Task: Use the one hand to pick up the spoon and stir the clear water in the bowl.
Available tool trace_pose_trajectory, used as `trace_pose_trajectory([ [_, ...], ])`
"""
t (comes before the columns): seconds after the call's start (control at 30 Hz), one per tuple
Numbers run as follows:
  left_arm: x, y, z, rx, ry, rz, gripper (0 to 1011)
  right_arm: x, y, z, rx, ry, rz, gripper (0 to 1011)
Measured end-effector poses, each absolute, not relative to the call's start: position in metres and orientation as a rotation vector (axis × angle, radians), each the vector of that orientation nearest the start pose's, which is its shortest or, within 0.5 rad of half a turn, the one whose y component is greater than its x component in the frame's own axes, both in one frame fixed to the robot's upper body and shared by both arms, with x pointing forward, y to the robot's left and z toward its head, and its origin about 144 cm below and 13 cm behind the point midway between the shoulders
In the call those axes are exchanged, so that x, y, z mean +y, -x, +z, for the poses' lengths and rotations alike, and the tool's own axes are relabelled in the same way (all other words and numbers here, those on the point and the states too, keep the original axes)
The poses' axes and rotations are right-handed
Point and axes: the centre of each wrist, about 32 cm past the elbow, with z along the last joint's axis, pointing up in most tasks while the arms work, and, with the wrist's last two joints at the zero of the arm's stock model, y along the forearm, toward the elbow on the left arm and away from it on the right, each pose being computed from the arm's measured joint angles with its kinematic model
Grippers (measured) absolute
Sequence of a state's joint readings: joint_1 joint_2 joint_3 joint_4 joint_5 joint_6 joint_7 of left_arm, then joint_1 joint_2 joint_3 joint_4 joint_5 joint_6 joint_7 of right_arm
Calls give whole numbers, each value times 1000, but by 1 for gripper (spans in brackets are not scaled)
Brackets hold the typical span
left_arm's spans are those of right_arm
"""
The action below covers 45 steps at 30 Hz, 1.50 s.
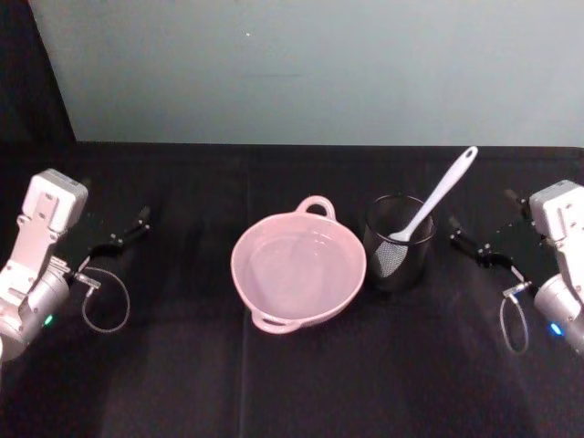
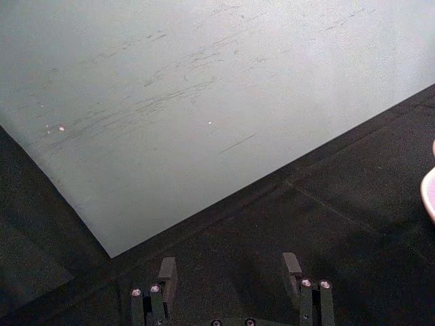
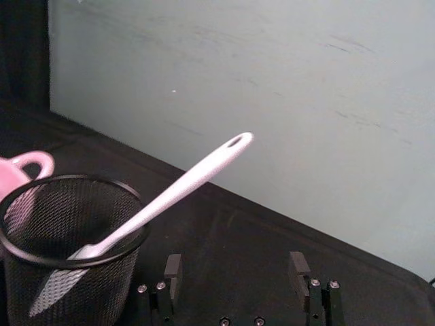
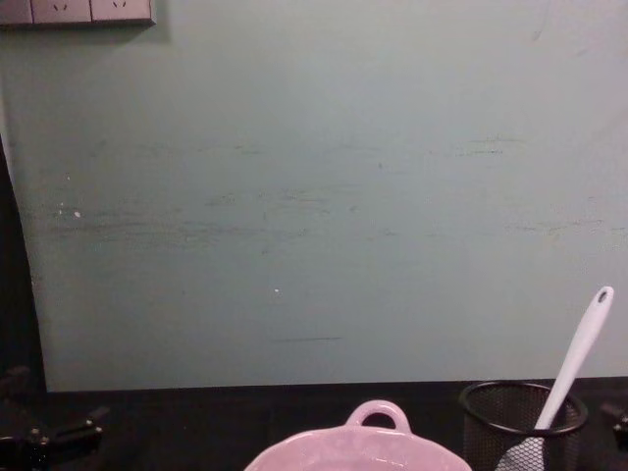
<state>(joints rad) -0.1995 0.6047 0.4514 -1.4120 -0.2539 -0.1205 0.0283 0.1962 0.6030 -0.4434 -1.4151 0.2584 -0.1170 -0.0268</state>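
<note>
The pale pink bowl [image 1: 243, 274] stands mid-table, holding clear water, with loop handles at its far and near rim. Just right of it, the white spoon [image 1: 442, 192] leans in a black wire-mesh cup [image 1: 399, 265], head down inside and handle slanting up and to the right. In the right wrist view the spoon [image 3: 183, 187] and the cup [image 3: 61, 238] lie to the left of my right gripper [image 3: 235, 265], which is open and empty. That right gripper [image 1: 467, 239] is at table level just right of the cup. My left gripper [image 1: 128, 230] is open and empty, well left of the bowl.
A black cloth covers the table, and a pale green wall [image 1: 310, 73] rises along its far edge. There is free cloth in front of the bowl and between the bowl and the left arm. Cable loops [image 1: 102, 306] hang at both wrists.
</note>
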Motion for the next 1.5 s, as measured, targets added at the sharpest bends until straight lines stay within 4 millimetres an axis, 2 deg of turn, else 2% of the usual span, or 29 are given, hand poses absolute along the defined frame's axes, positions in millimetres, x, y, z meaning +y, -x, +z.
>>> trace_pose_trajectory([
  [0.13,310,-489,1140,-285,-304,1248,1011,-312,-487,1140,-241,258,-1268,1002],
  [0.43,310,-489,1140,-285,-304,1248,1011,-326,-477,1137,1,-89,-1266,1003],
  [0.63,310,-489,1140,-285,-304,1248,1011,-328,-479,1135,162,-238,-1205,1002],
  [0.87,310,-489,1140,-285,-304,1248,1011,-322,-492,1132,284,-320,-1128,1003],
  [0.97,310,-489,1140,-285,-304,1248,1011,-317,-507,1130,329,-344,-1094,1003],
  [1.3,310,-489,1140,-285,-304,1248,1011,-300,-533,1129,398,-408,-1048,1003],
  [1.5,310,-489,1140,-285,-304,1248,1011,-296,-535,1131,407,-427,-1048,915],
])
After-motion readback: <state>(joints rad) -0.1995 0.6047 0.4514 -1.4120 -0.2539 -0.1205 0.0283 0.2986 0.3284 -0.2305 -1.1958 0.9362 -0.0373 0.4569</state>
